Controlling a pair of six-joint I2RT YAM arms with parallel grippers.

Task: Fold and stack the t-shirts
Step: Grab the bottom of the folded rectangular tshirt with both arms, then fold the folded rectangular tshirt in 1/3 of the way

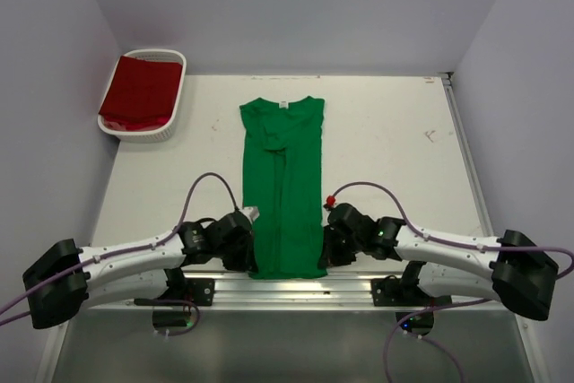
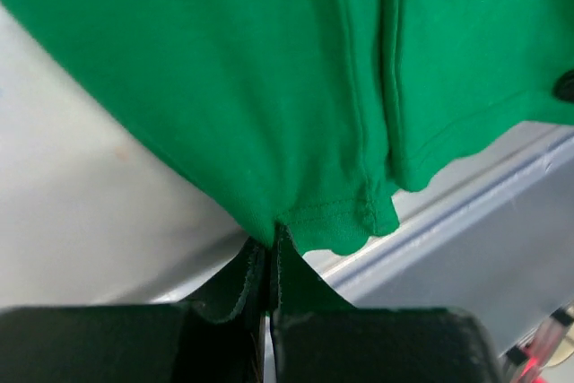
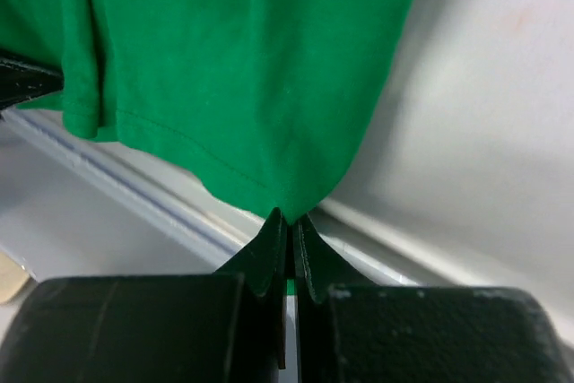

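Observation:
A bright green t-shirt (image 1: 282, 186) lies lengthwise down the middle of the table, its sides folded in to a narrow strip, collar and white label at the far end. My left gripper (image 1: 252, 262) is shut on the near left hem corner of the green t-shirt (image 2: 296, 114). My right gripper (image 1: 325, 259) is shut on the near right hem corner of the green t-shirt (image 3: 242, 69). The cloth enters both pairs of closed jaws. A dark red t-shirt (image 1: 139, 91) lies folded in the basket at the far left.
The white slatted basket (image 1: 170, 130) stands at the table's far left corner. The metal rail (image 1: 287, 286) that carries the arm bases runs along the near edge, right under the shirt's hem. Walls close in the left, right and far sides.

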